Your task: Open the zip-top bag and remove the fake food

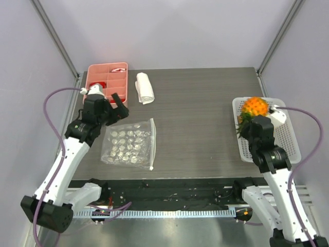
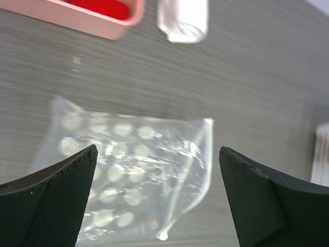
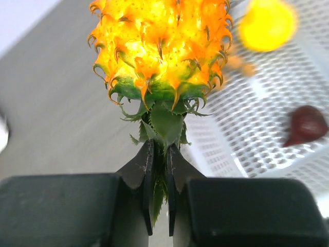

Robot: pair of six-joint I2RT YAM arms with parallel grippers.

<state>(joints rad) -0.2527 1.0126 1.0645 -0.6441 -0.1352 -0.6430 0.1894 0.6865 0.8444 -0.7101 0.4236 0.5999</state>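
Note:
The clear zip-top bag (image 1: 128, 143) lies flat on the table, its white zip strip along the right edge; it also shows in the left wrist view (image 2: 133, 170). My left gripper (image 1: 121, 107) hovers just behind it, open and empty (image 2: 157, 149). My right gripper (image 1: 247, 123) is shut on the green leaves of the orange spiky fruit (image 1: 255, 107), holding it over the white perforated basket (image 1: 288, 139). In the right wrist view the fruit (image 3: 159, 46) fills the top, above my gripper (image 3: 159, 146). A yellow fruit (image 3: 267, 23) and a brown piece (image 3: 307, 125) lie in the basket (image 3: 247, 128).
A pink compartment tray (image 1: 105, 77) stands at the back left, with a rolled white towel (image 1: 144, 87) beside it. Both also show in the left wrist view, the tray (image 2: 92, 23) and the towel (image 2: 182, 20). The basket sits at the table's right edge.

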